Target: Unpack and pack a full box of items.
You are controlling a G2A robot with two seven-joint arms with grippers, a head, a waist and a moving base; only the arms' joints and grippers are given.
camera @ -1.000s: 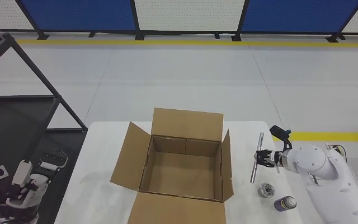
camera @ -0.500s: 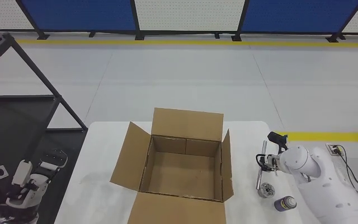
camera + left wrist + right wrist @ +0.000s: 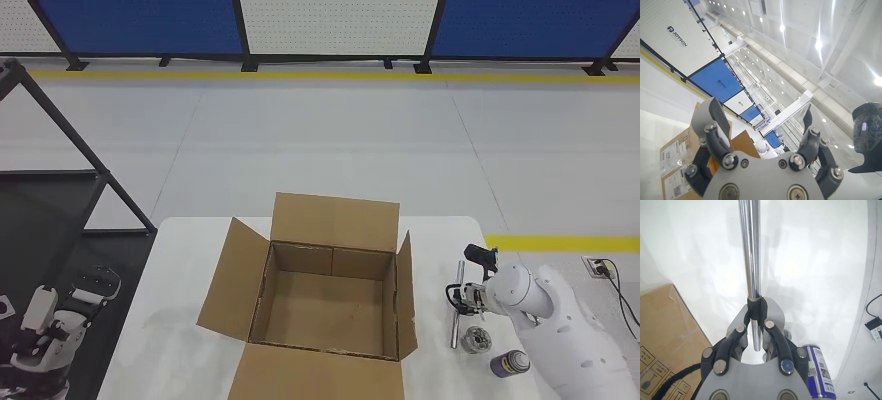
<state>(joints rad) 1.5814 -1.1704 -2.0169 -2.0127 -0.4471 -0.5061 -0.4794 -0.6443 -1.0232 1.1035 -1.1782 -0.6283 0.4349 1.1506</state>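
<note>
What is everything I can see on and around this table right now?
White table: one, white, centre.
Open cardboard box: one, brown, mid-table, nothing visible inside.
Shiny metal rod: one, silver, right of the box.
Small round metal part: one, silver, beside the rod.
Blue-labelled spray can: one, blue, table's right front.
Black metal rack: one, black, left of the table.
Partition panels: several, blue and white, background.
Right gripper: one, shut on the rod.
Left gripper: one, open, pointing upward.

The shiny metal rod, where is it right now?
In the top view the metal rod is clamped in the right gripper, on the robot's right of the open cardboard box, with a blue spray can close by.
</note>
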